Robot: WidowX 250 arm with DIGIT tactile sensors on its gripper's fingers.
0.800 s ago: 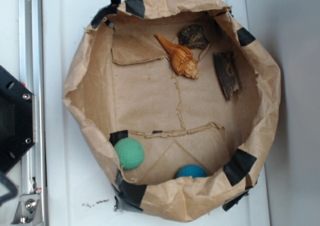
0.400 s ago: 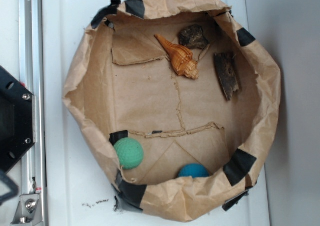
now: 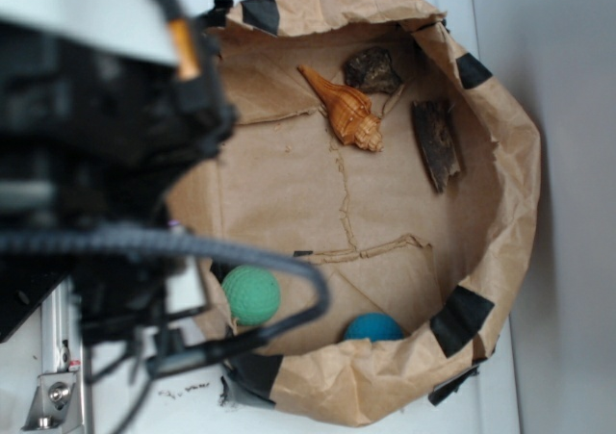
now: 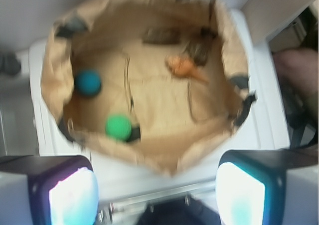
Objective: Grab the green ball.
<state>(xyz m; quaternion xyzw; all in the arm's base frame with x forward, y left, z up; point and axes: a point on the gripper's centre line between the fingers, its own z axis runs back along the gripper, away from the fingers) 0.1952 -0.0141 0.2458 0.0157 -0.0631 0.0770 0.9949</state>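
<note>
The green ball [image 3: 251, 294] is mint-green and dimpled. It lies on the floor of a brown paper bag basin [image 3: 337, 1], against its near-left wall. In the wrist view the green ball [image 4: 118, 127] shows ahead, inside the near wall of the bag. My gripper [image 4: 157, 195] is open and high above the white surface outside the bag, with nothing between its pale pads [image 4: 72, 195]. In the exterior view my blurred black arm [image 3: 106, 145] covers the bag's left side, and its fingers are not distinguishable there.
A smoother blue-teal ball [image 3: 373, 327] rests by the bag's near wall, right of the green one. An orange spiral shell [image 3: 342, 112] and two dark bark pieces [image 3: 373, 70] [image 3: 438, 143] lie at the far side. A metal rail [image 3: 58, 386] runs along the left.
My arm has swung into the exterior view from the left and now hides the bag's left wall. The balls, shell and bark stay where they were.
</note>
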